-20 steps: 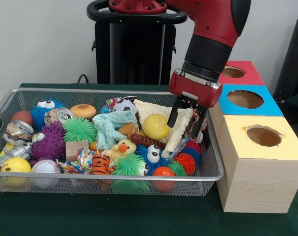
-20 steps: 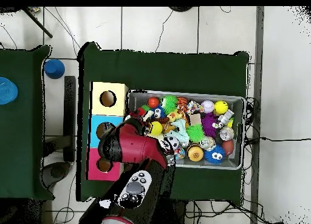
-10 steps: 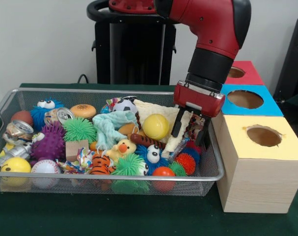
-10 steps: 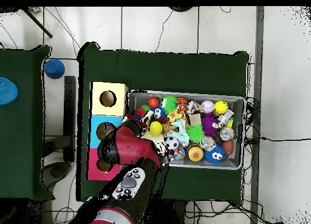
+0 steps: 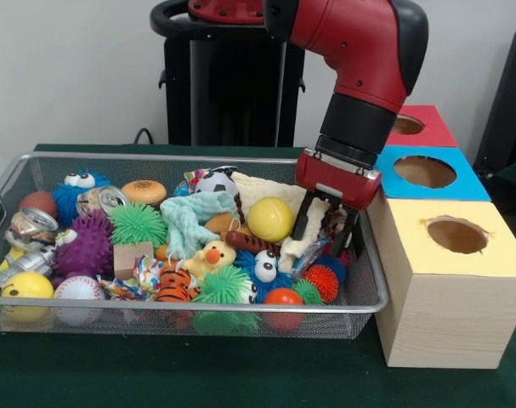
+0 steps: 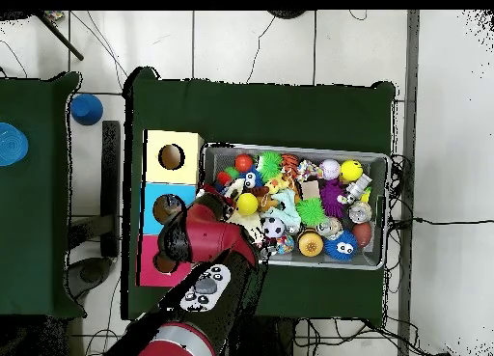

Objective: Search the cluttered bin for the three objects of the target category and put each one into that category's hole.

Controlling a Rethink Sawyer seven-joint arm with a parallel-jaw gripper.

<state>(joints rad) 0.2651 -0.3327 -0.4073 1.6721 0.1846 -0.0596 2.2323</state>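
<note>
The silver wire-mesh bin (image 5: 155,158) is full of toys; it also shows in the overhead view (image 6: 380,265). My gripper (image 5: 323,233) is open, its fingers (image 5: 299,223) pointing down into the bin's right end. They straddle a cream cloth (image 5: 313,212) and a rope toy. A small shiny see-through bluish piece (image 5: 308,255), perhaps one bag, lies just below the fingers beside a blue eyeball toy (image 5: 264,268). No other bag shows clearly. The blue-faced box's hole (image 5: 424,172) is open to the right, beyond the bin wall. In the overhead view the arm (image 6: 207,236) hides the gripper and part of the blue box (image 6: 152,205).
The yellow-faced box (image 5: 449,285) stands nearest the camera and the red-faced box (image 5: 415,125) farthest, flanking the blue one. Dented cans (image 5: 111,199) and spiky balls (image 5: 89,246) fill the bin's left part. A yellow ball (image 5: 269,218) lies left of the gripper.
The gripper has gone down into the bin's right end, from above the cream cloth to among the toys, still open. The toys have not visibly moved.
</note>
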